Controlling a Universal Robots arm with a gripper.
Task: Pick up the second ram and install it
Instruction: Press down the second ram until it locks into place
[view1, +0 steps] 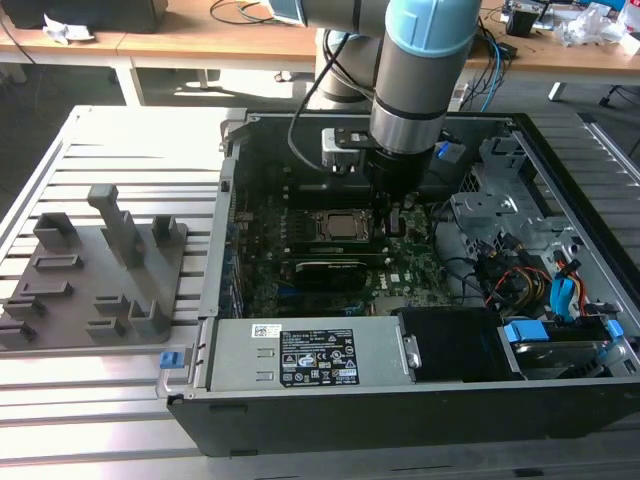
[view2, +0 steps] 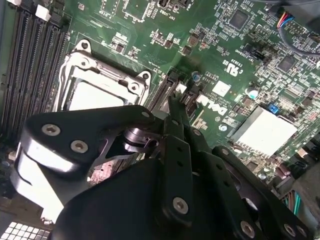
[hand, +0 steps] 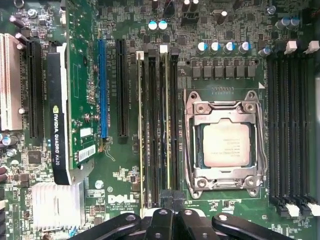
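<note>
The second ram (hand: 167, 125) shows edge-on as a thin green strip sitting in one of the black memory slots beside the CPU socket (hand: 226, 145). My gripper (hand: 172, 212) hangs over one end of that slot, fingers drawn together and shut, tips right at the stick's end. In the second wrist view the gripper (view2: 174, 102) narrows to a point over the slot next to the CPU socket (view2: 95, 95). The exterior view has the gripper (view1: 392, 222) down inside the open computer case, just to that view's right of the CPU socket (view1: 340, 225).
A black graphics card (hand: 60, 115) stands in a slot beyond the blue one. Four more memory slots (hand: 290, 125) lie on the socket's other side. A silver heatsink (view2: 265, 132) is close by. Cables (view1: 530, 280) fill the case's right; a grey parts rack (view1: 95, 270) sits outside.
</note>
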